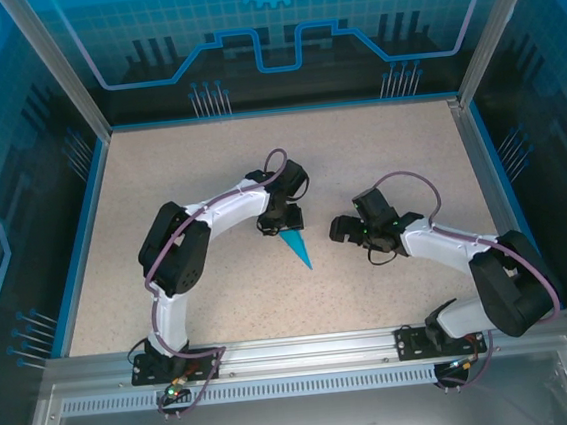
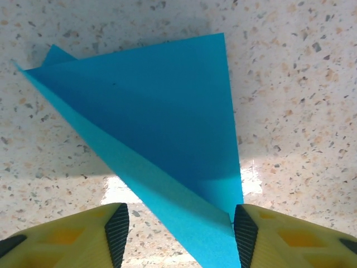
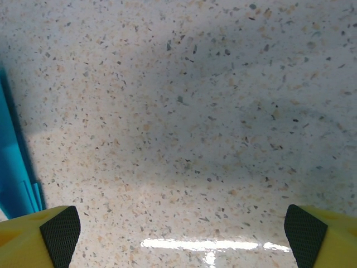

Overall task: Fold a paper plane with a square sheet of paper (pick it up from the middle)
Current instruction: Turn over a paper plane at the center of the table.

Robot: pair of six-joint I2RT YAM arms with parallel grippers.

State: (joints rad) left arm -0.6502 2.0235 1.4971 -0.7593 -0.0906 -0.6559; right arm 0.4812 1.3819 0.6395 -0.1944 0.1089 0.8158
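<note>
Top external view: a speckled beige desk (image 1: 160, 184) with a blue rim sits inside blue see-through walls (image 1: 266, 33) printed with circuit-style lines. The paper plane (image 1: 297, 249), a slim teal dart, lies near the middle of the desk. Its long axis runs from far-left to near-right, with the sharp tip toward the near edge. The left gripper (image 1: 281, 223) hangs over its wide end. The right gripper (image 1: 340, 229) is just to the right, apart from the paper.

Left wrist view: the paper plane (image 2: 162, 117) shows its folds, a dark teal triangle with a lighter flap along one edge. It narrows downward between the yellow fingers (image 2: 114, 231). The left gripper (image 2: 181, 223) is partly open: one black pad meets the paper's edge, while the other stands clear of it, so nothing is pinched.

Right wrist view: the right gripper (image 3: 183, 229) is spread wide over bare desk (image 3: 195, 111), holding nothing. A strip of the paper plane (image 3: 11, 167) shows at the left edge.
</note>
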